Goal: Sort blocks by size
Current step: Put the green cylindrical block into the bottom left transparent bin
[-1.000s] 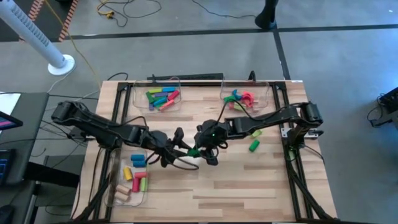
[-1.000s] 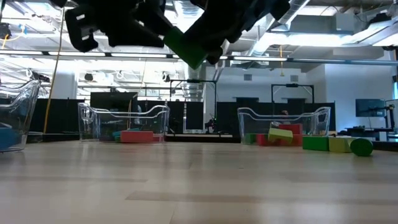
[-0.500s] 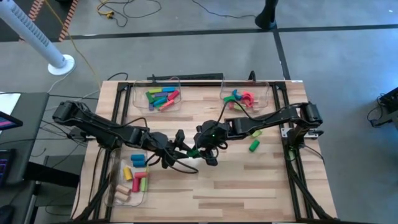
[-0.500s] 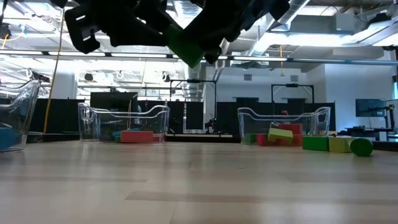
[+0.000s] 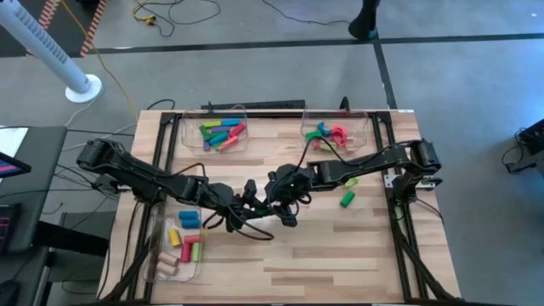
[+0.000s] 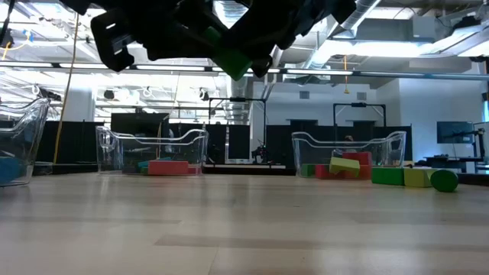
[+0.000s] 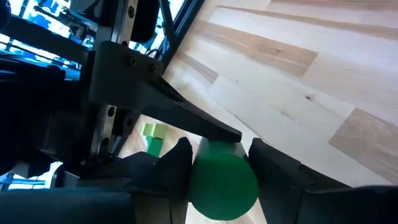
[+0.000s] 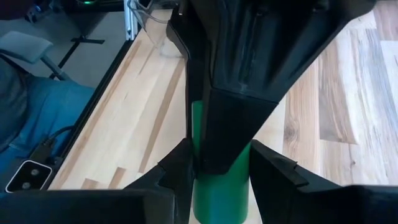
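A green cylinder block (image 6: 233, 57) hangs high over the middle of the table, between my two grippers, which meet there tip to tip. My left gripper (image 5: 253, 202) comes from the table's left and my right gripper (image 5: 274, 202) from the right. Each is shut on one end of the cylinder (image 7: 224, 180). In the right wrist view a left finger covers the far part of the cylinder (image 8: 221, 196). Other blocks lie in three clear bins and loose on the table. My left gripper pinches one end of the green cylinder (image 7: 214, 171) between its two fingers, coming level and slightly downward from the table's left. The cylinder is lifted clear. My right gripper pinches the cylinder's other end (image 8: 219, 199) between its two fingers, slanting down from the table's right, along the cylinder.
A bin of coloured bars (image 5: 219, 132) and a bin of arches (image 5: 333, 133) stand at the far edge. A third bin (image 5: 183, 242) stands near left. A loose green cylinder (image 5: 347, 200) and a yellow-green block (image 5: 349, 181) lie at the right.
My left gripper has crept a little toward the table's right, in around the green cylinder held by my right gripper. My right gripper and the cylinder have stayed where they were.
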Available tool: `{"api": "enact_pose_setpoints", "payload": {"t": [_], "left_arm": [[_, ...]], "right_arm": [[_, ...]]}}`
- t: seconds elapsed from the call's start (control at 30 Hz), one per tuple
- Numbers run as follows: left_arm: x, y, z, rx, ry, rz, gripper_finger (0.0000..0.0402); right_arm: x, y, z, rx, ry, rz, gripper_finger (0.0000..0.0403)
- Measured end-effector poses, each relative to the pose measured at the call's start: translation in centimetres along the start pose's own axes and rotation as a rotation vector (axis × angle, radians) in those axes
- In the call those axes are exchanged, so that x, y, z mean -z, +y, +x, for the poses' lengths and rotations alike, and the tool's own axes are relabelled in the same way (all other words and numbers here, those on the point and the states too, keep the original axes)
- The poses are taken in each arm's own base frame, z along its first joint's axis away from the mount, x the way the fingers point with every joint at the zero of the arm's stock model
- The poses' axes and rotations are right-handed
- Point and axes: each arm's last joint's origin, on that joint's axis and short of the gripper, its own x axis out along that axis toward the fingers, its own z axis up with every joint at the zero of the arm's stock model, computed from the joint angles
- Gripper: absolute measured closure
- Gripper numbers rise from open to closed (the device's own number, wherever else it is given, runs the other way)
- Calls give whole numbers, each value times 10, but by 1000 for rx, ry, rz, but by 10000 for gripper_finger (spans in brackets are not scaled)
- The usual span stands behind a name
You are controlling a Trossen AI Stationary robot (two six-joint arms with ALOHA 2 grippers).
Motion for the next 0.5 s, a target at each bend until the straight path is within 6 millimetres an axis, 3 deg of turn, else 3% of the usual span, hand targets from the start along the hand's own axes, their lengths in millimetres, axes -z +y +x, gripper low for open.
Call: {"api": "enact_pose_setpoints", "payload": {"t": [0.17, 0.5], "left_arm": [[0, 0, 0, 8, -3, 3, 276], [-1, -1, -1, 12, -2, 1, 274]], "right_arm": [[0, 0, 0, 0, 0, -2, 247], [0, 0, 0, 2, 0, -18, 223]]}}
